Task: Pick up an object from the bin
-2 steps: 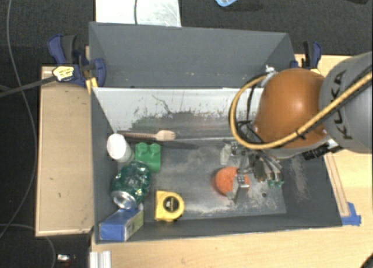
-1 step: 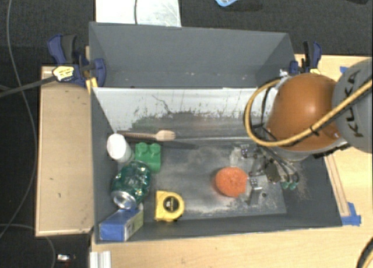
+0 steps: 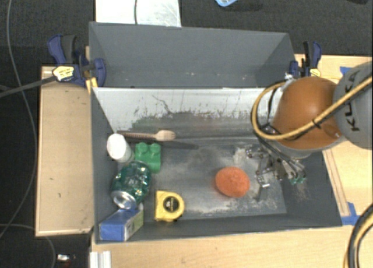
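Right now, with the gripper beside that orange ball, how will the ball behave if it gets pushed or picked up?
The orange ball looks round and lies on open bin floor, so a nudge from the gripper would probably roll it. Its matte, rough-looking surface suggests decent grip, perhaps some squish.

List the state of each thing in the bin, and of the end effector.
end effector: low in the bin, beside the orange ball.
orange ball: resting on the bin floor.
green can: lying on its side.
yellow tape measure: lying flat, tape wound in.
brush: lying flat by the back wall.
green block: sitting on the floor.
white bottle: resting beside the green block.
blue box: lying in the corner.
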`<state>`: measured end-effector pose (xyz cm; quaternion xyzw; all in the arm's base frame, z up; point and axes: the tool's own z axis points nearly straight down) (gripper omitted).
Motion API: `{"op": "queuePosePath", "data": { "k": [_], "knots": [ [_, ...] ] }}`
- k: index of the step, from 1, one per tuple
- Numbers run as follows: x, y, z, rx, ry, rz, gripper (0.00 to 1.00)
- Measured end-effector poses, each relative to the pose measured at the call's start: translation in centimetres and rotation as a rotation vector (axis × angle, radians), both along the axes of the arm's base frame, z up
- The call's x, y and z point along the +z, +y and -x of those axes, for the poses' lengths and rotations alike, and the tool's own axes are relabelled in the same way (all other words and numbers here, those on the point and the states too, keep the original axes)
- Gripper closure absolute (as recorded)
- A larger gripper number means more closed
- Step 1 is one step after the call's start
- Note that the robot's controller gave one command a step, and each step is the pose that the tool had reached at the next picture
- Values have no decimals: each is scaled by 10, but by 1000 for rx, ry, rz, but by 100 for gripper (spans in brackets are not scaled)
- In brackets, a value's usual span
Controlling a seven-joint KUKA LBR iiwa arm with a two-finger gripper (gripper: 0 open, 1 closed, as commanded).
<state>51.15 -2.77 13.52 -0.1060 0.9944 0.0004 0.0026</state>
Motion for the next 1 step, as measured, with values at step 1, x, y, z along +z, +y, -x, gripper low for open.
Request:
{"op": "queuePosePath", "data": {
  "k": [1],
  "knots": [
    [3,8,2,-165,-1,-1,0]
  ]
}}
